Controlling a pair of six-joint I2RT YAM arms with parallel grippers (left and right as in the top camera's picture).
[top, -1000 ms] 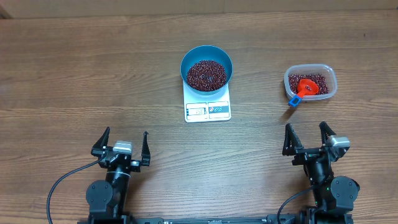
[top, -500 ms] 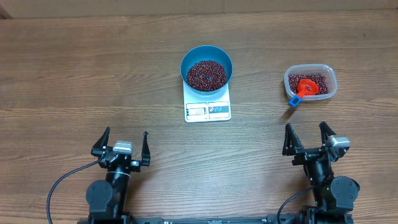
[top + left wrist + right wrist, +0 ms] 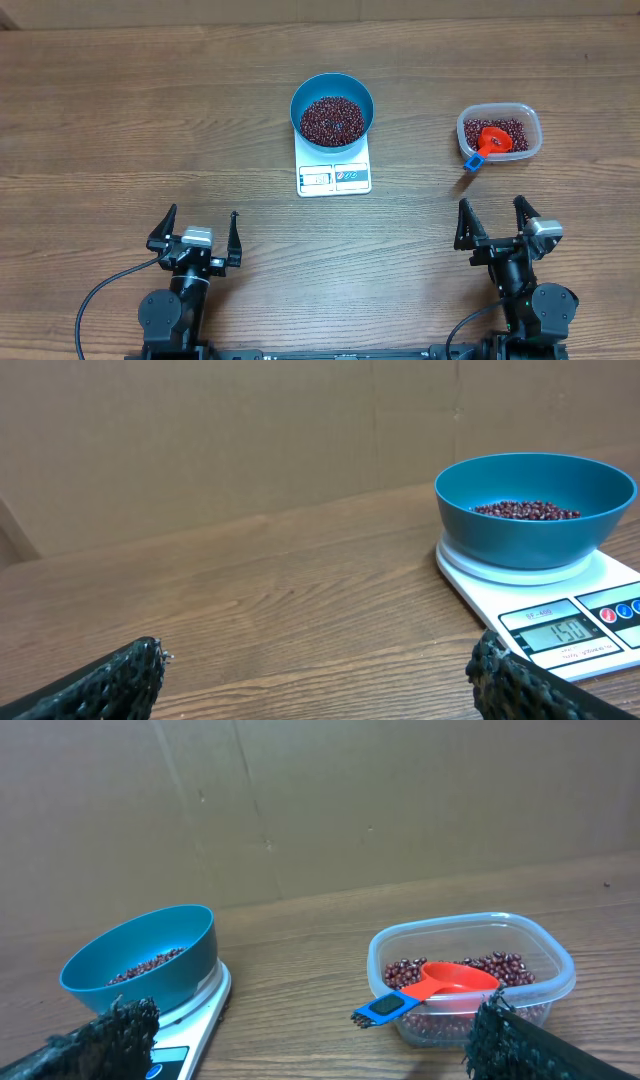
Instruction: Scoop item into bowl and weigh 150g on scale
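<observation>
A flat white rectangular digital scale is pictured at the middle of a brown wood-grain counter. Its long axis runs from the far side toward the arms, and its display window and blue-marked buttons are turned to the near edge. A round bright blue bowl is set upright on the far part of the scale, and a heap of small dark red-maroon beans is held in its bottom.

To the right, well apart, a clear rounded-rectangular plastic tub is laid with its long axis left to right. More beans are kept inside it, and a red scoop with a blue handle is rested on them. The handle is pointed to the near left and carried out over the tub's rim.

The left tool and the right tool are placed near the counter's front edge, each with its fingers spread wide apart and nothing gripped.

From overhead the display digits cannot be made out; in the left wrist view they appear to read 150. The tub and scoop are shown side-on in the right wrist view only. A plain brown wall with faint seams is seen behind the counter in both wrist views, and a strip of it from overhead.
</observation>
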